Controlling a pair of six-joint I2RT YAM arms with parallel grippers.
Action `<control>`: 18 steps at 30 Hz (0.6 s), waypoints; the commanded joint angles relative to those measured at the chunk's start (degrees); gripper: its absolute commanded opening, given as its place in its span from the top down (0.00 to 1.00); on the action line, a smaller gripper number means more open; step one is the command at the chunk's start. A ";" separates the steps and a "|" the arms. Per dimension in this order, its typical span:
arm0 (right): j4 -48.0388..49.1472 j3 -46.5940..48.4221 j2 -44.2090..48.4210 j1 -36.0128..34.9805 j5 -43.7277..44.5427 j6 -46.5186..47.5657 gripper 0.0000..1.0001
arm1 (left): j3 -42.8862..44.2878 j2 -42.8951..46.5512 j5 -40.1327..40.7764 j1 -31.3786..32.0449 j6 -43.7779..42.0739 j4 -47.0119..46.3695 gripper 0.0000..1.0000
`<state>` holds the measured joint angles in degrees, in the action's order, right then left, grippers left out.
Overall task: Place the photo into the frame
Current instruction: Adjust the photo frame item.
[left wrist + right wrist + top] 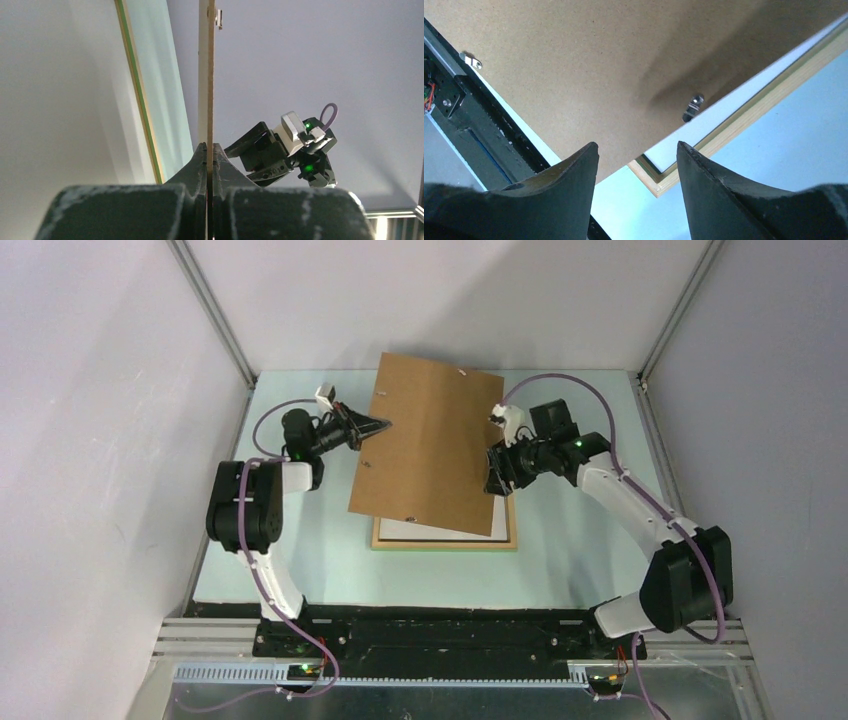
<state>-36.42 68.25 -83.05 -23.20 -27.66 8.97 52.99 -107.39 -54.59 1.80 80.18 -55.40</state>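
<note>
The backing board (430,445) is held tilted above the bench (300,560). Its left edge is pinched between the fingers of the left gripper (378,426), while the right gripper (495,472) is posed at the board's right edge with its fingers spread and nothing clasped. The frame (445,543) lies flat on the bench beneath the board's near end, and the white sheet seen inside it is judged to be the photo (400,530), face down with its plain back uppermost. If so, the step in hand is judged to be the seating of the board over the print. For that to be done well, the board should be turned square to the frame, since it is seen skewed against it from overhead. It should then be lowered with one edge set into the recess first and steadied by the right gripper so that the print is not dragged. The metal tab (692,107) should be kept off the wooden rim. The skew and the overlap are given by the overhead view. The pinch itself is shown by the left wrist view, where the board stands edge-on between fingers pressed upon it. The frame's corner, the white sheet inside the rim and the gap between the right fingers are shown plainly by the right wrist view.
</note>
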 commanded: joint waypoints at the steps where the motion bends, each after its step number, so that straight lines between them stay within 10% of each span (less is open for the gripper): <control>1: -0.01 0.25 4.30 2.06 -0.18 1.17 0.37 | 1.07 -0.53 0.32 -0.57 2.74 -5.46 1.00; 18: 2.03 0.25 5.83 13.13 -2.23 -1.30 0.37 | -3.83 -4.96 3.93 -1.01 1.49 -9.78 1.00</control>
<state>-36.10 68.25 -77.67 -11.42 -28.40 8.43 49.60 -111.90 -52.38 1.21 80.97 -59.20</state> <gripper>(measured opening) 0.632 0.016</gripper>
